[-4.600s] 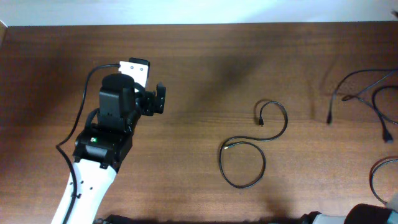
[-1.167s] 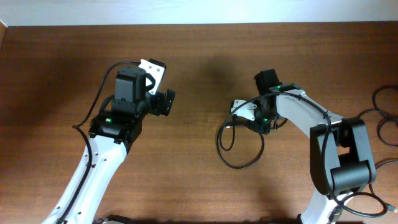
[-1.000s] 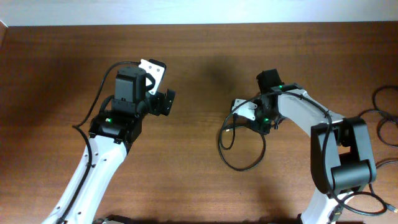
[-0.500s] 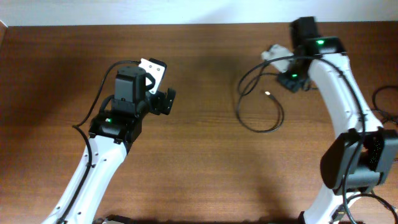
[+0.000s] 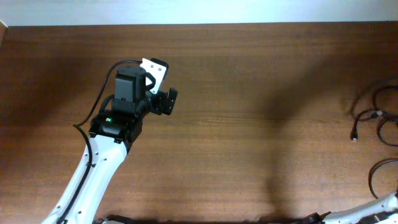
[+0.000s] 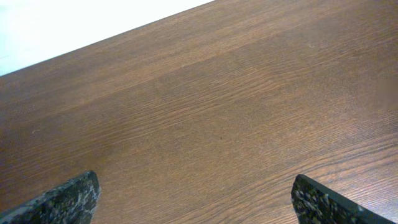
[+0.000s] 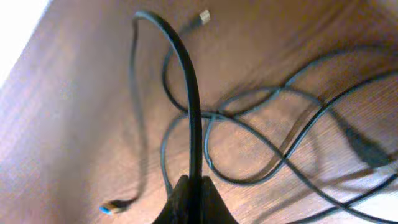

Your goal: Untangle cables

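Several thin black cables [image 5: 377, 114] lie in a loose tangle at the table's far right edge, one small plug [image 5: 354, 137] pointing inward. In the right wrist view, my right gripper [image 7: 194, 186] is shut on one black cable [image 7: 189, 93] that arches up from the jaws above the other crossed cables [image 7: 267, 134]. A blue-tipped plug [image 7: 112, 206] and a metal-tipped plug [image 7: 203, 16] lie on the wood. My left gripper [image 5: 169, 101] is open and empty over bare table at the left; it also shows in the left wrist view [image 6: 196, 205]. The right gripper is outside the overhead view.
The wooden table [image 5: 249, 93] has a pale wall along its far edge. Another black loop [image 5: 380, 171] lies at the lower right corner. Part of the right arm [image 5: 367, 211] shows at the bottom right edge.
The right arm has carried the looped cable from the table's middle up and over to the far right, and its gripper has left the overhead view. The left arm has barely moved.
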